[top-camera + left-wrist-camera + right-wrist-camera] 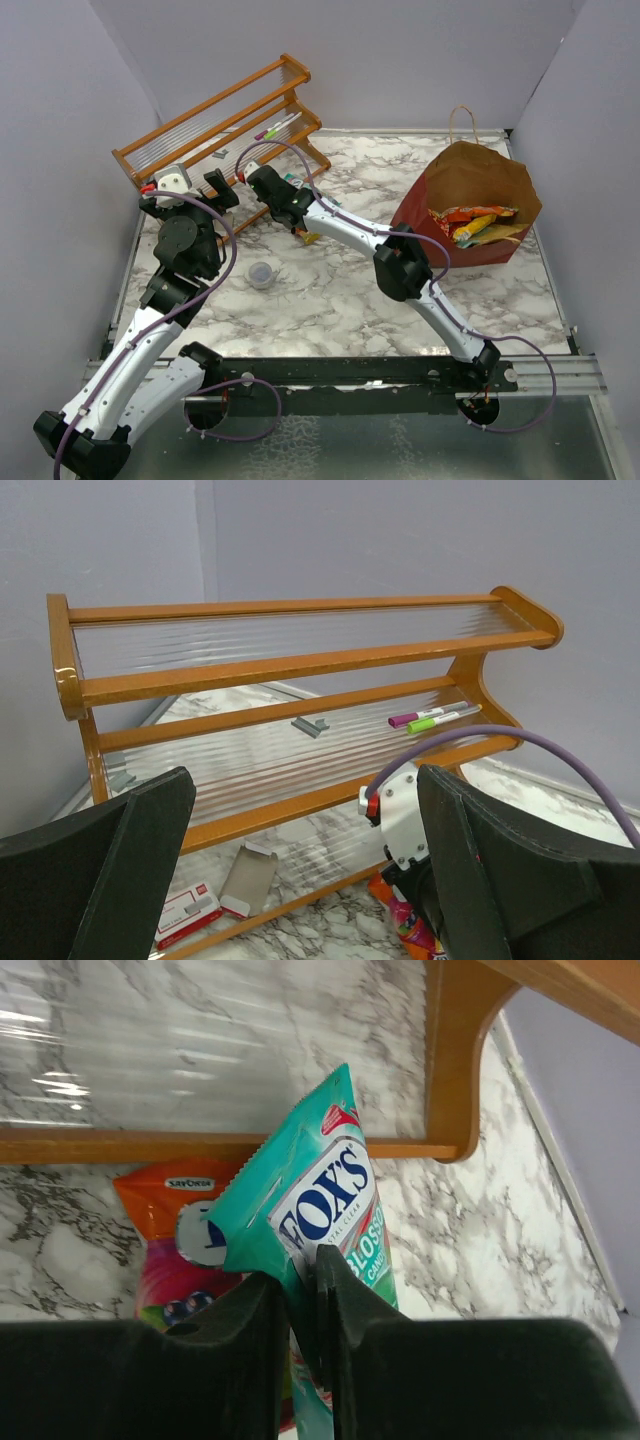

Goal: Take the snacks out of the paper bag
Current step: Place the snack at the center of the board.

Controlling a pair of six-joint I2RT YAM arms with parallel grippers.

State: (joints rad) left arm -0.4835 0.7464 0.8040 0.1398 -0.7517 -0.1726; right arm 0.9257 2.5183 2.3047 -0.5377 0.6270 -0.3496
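The dark red paper bag (470,180) lies open at the right with several orange and yellow snack packets (475,222) inside. My right gripper (300,1280) reaches across to the left end, near the rack, and is shut on a green Fox's candy packet (320,1180). The gripper (280,190) and a bit of green packet (289,180) also show from above. An orange-and-pink snack packet (165,1250) lies on the table beneath it and shows in the left wrist view (405,920). My left gripper (305,780) is open and empty, facing the rack (190,195).
A slatted wooden rack (225,120) stands at the back left with markers (435,717) on a shelf. A small staple box (185,912) and an open cardboard sleeve (245,878) lie under it. A clear round cup (262,274) sits on the marble table.
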